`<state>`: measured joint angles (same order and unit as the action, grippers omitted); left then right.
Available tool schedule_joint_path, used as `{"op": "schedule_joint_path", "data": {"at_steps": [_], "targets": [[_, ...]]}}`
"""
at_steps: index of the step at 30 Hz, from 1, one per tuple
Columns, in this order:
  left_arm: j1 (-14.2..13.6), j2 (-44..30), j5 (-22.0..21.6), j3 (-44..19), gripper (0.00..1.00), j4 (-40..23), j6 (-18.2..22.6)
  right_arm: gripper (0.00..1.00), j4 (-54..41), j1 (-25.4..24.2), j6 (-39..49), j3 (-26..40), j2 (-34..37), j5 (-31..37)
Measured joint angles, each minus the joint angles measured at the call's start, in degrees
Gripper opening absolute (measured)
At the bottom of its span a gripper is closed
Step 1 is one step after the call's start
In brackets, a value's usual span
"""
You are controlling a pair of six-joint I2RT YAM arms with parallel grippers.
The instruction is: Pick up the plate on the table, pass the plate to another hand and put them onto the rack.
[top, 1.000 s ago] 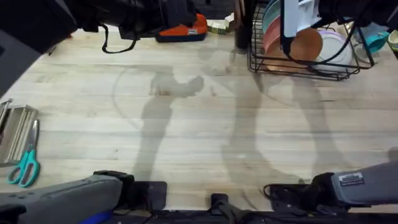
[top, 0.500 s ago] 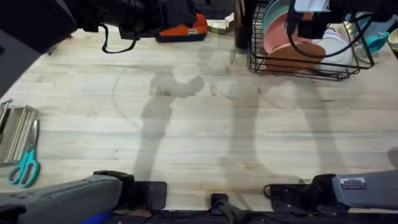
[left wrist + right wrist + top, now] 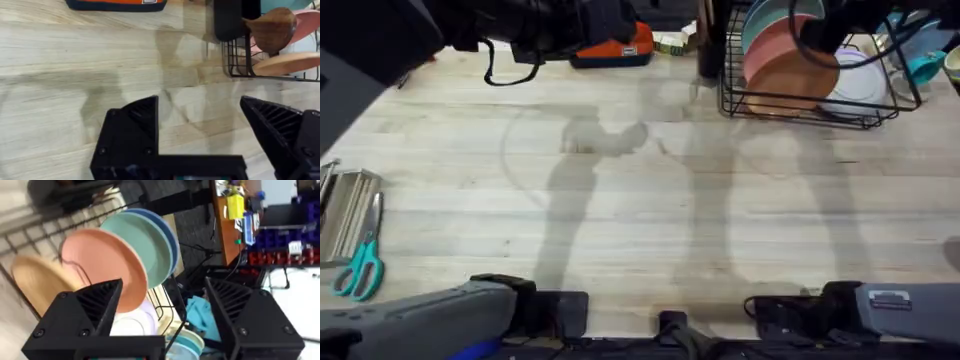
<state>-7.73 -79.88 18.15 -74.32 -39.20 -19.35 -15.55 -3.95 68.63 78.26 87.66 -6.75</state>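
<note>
The pale-pink plate stands upright in the black wire rack at the table's far right. It sits between a teal plate and an orange-tan plate. My right gripper is open with nothing in it, and it hovers just above the rack's plates, showing as a dark shape overhead. My left gripper is open too, high over the bare table, with the rack's corner ahead of it.
A white plate lies in the rack's right end. A dark bottle stands left of the rack, and an orange-and-black tool lies at the far edge. Teal-handled scissors and a metal piece lie at the left edge.
The right gripper has lifted back and to the right, off the plates in the rack. The pink plate stays standing in its slot. The left arm has not moved.
</note>
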Motion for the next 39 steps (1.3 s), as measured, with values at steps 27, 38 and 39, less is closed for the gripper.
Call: {"op": "schedule_joint_path", "data": {"at_steps": [27, 38, 39], "targets": [[-0.22, 1.29, -0.56, 0.00, 0.995, -0.35, 0.97, 0.995, -33.29, 0.00, -58.14, 0.00, -22.51, 1.17], [-4.74, 15.17, -14.74, 0.00, 0.995, -7.21, 8.10, 0.995, -37.16, 0.00, -70.32, 0.00, -22.55, 1.04], [-4.94, 16.12, -15.54, 0.00, 0.995, -7.69, 8.37, 0.995, -37.27, 0.00, -70.83, 0.00, -22.55, 0.99]]}}
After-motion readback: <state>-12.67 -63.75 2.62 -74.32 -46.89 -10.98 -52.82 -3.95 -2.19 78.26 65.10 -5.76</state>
